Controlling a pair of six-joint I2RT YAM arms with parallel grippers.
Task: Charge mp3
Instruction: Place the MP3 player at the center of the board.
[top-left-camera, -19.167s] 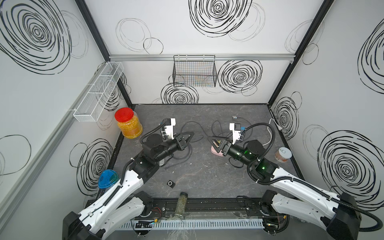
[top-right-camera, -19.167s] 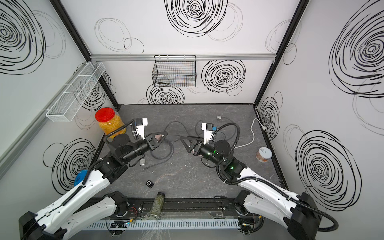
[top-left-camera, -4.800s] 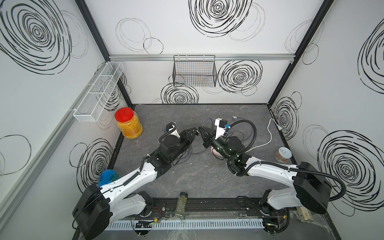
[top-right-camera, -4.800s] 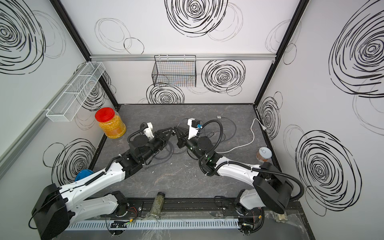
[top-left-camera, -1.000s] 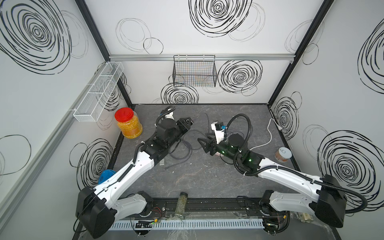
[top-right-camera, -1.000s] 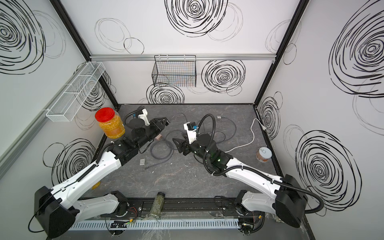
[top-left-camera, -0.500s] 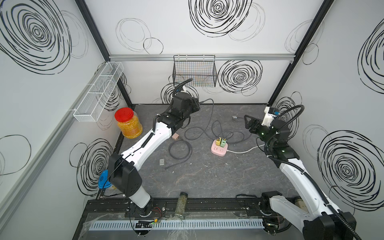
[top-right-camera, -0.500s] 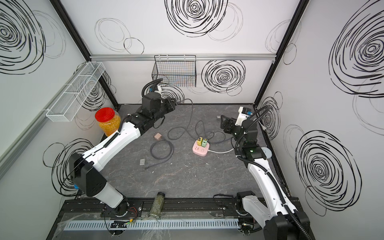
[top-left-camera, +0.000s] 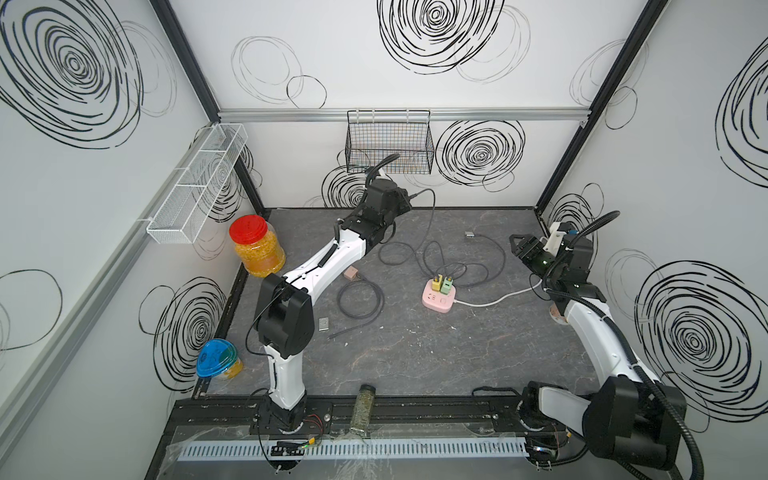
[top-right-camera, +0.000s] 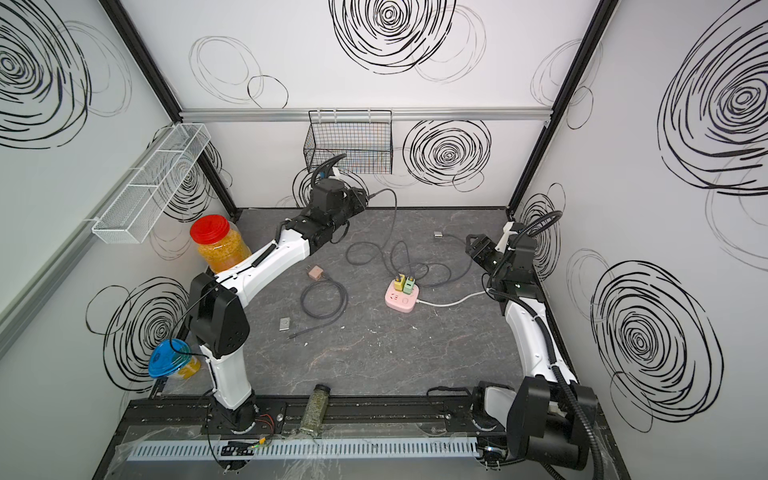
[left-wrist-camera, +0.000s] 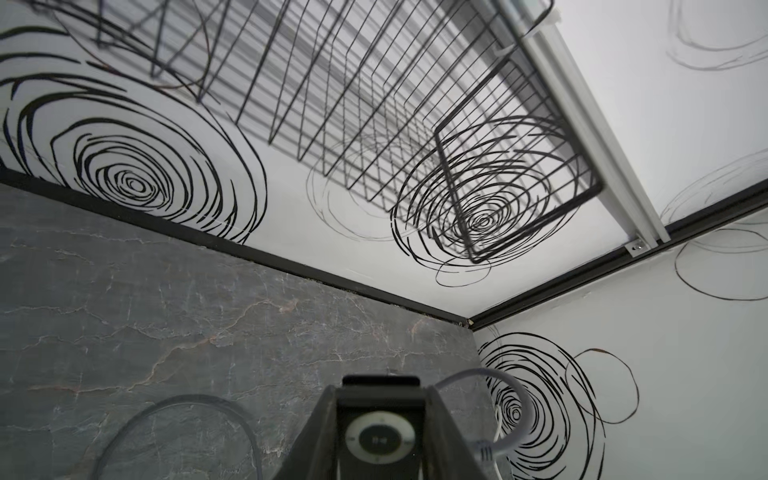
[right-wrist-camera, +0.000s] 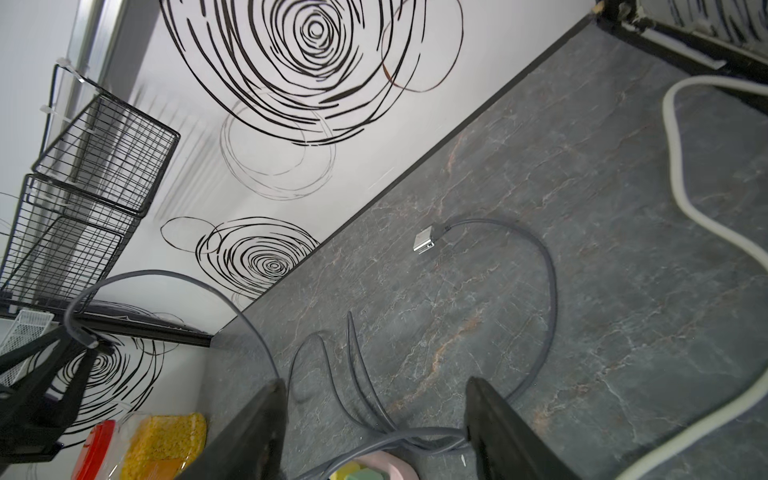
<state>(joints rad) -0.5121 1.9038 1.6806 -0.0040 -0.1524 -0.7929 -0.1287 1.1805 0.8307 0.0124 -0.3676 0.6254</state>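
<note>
Top views: I see L gripper (top-left-camera: 405, 201) high up near back wall, below black wire basket (top-left-camera: 388, 141). R gripper (top-left-camera: 517, 245) is by right wall, jaws apart, holding nothing. Red-lid jar (top-left-camera: 257, 245) w/ yellow bits stands on left side; blue-lid tub (top-right-camera: 168, 357) also has yellow stuff. Pink pwr strip (top-right-camera: 401, 297) carries two plugs. L wrist: jaws clamped on mp3 (left-wrist-camera: 380, 436), control ring facing cam. R wrist: fingers (right-wrist-camera: 249, 424) spread wide above grey cable (right-wrist-camera: 548, 291)

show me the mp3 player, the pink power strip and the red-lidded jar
mp3 player (left-wrist-camera: 380, 440), left wrist view, on its round control wheel
pink power strip (top-left-camera: 437, 300), in a top view, on its bare pink top
red-lidded jar (top-left-camera: 258, 255), in a top view, on its yellow-filled body
</note>
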